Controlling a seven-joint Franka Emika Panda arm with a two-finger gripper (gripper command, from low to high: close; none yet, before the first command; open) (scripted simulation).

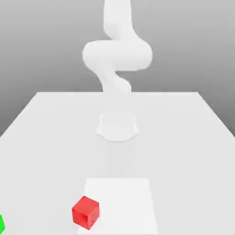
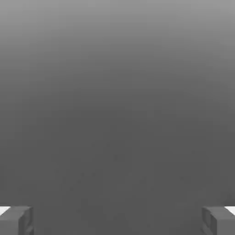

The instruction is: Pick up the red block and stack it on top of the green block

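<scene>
The red block [image 1: 85,212], a small matte cube, rests on the white table near the front, on the exterior view's left side of a lighter square patch. A sliver of the green block [image 1: 1,224] pokes in at the exterior view's far left edge, low down. In the hand view my gripper [image 2: 117,220] is open: two grey fingertips [image 2: 16,220] stand far apart with nothing between them, against plain grey background. The white arm [image 1: 117,55] rises from its base at the table's middle and leaves the picture at the top.
The white table [image 1: 183,137] stretches wide around the round arm base [image 1: 117,126]. A lighter square patch [image 1: 121,202] lies on the table in front of the base, with the red block at its corner.
</scene>
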